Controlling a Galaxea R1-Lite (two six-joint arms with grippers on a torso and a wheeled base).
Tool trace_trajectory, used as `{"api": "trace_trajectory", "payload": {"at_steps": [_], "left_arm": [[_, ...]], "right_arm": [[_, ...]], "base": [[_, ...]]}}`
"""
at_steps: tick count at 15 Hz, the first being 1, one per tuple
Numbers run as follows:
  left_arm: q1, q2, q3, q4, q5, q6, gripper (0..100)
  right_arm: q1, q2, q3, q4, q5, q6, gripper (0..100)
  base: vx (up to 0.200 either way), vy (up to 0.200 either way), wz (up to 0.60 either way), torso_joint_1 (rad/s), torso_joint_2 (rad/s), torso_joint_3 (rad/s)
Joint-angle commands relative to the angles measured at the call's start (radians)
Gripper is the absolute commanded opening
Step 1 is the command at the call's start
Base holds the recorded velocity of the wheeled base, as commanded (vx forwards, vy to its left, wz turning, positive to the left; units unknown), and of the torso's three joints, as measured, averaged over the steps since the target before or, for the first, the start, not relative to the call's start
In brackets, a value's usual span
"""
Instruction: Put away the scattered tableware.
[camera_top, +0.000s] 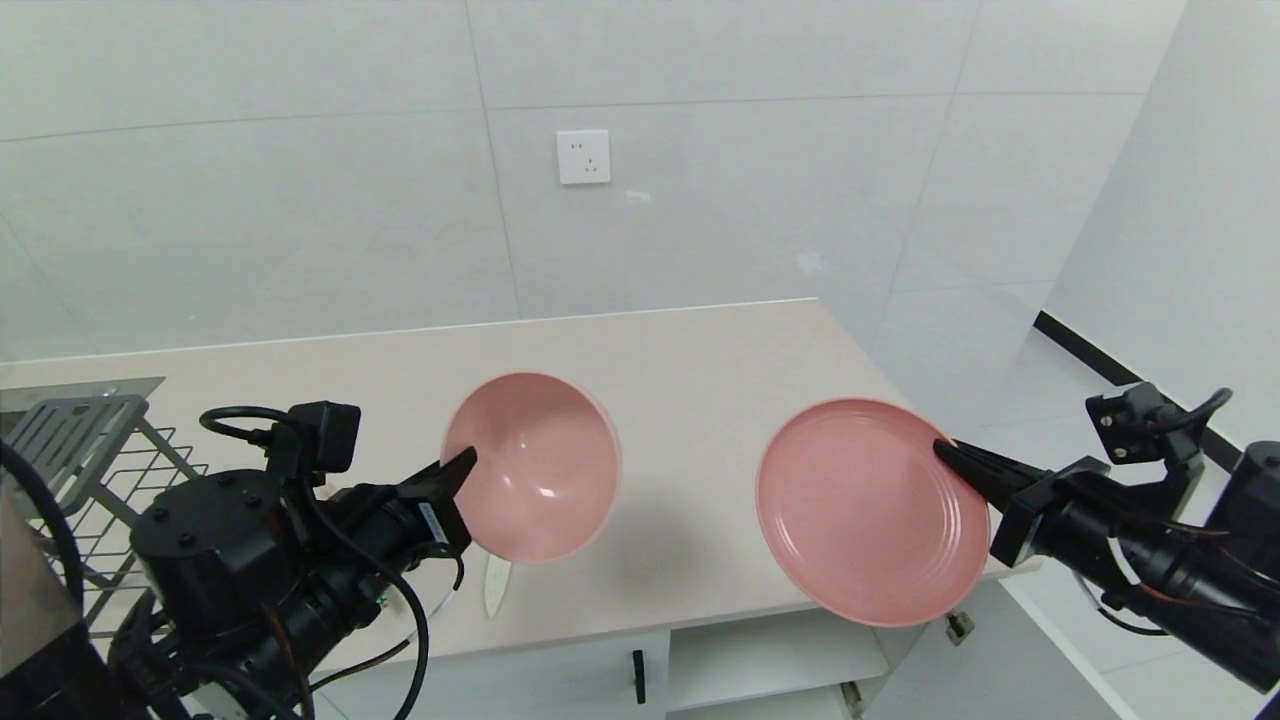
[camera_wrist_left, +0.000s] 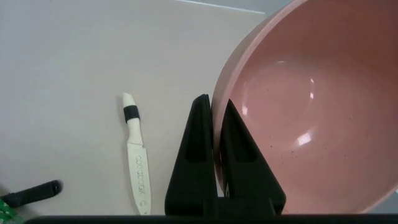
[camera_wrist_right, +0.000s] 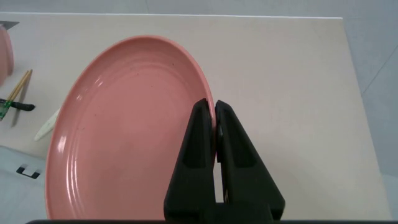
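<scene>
A pink bowl (camera_top: 535, 465) (camera_wrist_left: 311, 106) hangs tilted above the counter, its rim pinched by my left gripper (camera_top: 462, 466) (camera_wrist_left: 214, 115), which is shut on it. To the right a pink plate (camera_top: 865, 505) (camera_wrist_right: 124, 137) is held up on edge over the counter's front right corner, with my right gripper (camera_top: 945, 450) (camera_wrist_right: 214, 115) shut on its rim. A white knife (camera_top: 497, 583) (camera_wrist_left: 135, 158) lies flat on the counter under the bowl. Chopsticks (camera_wrist_right: 17, 93) lie on the counter to the left of the bowl.
A beige counter (camera_top: 690, 400) runs along a white tiled wall. A wire dish rack (camera_top: 90, 470) stands at its left end. The counter ends at the right, with floor beyond. Open cabinet shelves (camera_top: 770, 655) sit below the front edge.
</scene>
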Motion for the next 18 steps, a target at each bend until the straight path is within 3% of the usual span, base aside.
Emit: {"api": "trace_trajectory", "payload": {"at_steps": [1,7,10,12,14,18], "left_arm": [[-0.040,0.014,0.011,-0.001,0.004,0.035,0],[-0.077,-0.015,0.028,-0.001,0.004,0.047,0],[-0.079,-0.017,0.028,-0.001,0.004,0.048,0],[-0.080,-0.015,0.028,-0.001,0.005,0.050,0],[-0.100,-0.015,0.043,-0.001,0.007,0.095,0],[-0.099,-0.014,0.053,-0.001,0.007,0.102,0]], "right_arm": [[-0.004,-0.003,-0.004,-0.001,-0.001,0.002,0],[-0.007,-0.001,-0.021,-0.001,-0.042,0.005,0],[-0.005,-0.003,-0.021,-0.001,-0.042,0.005,0],[-0.005,-0.001,-0.021,-0.001,-0.042,0.005,0],[-0.007,-0.001,-0.020,-0.001,-0.042,0.005,0],[-0.008,-0.001,-0.020,-0.001,-0.042,0.005,0]], "base": [[-0.200,0.000,0.00,0.002,0.00,-0.002],[-0.200,0.000,0.00,0.005,0.00,0.001],[0.000,0.000,0.00,0.000,0.00,0.000],[-0.200,0.000,0.00,-0.002,-0.01,0.012],[-0.200,0.000,0.00,0.029,0.01,-0.005],[-0.050,-0.050,0.00,-0.008,0.00,0.005]]}}
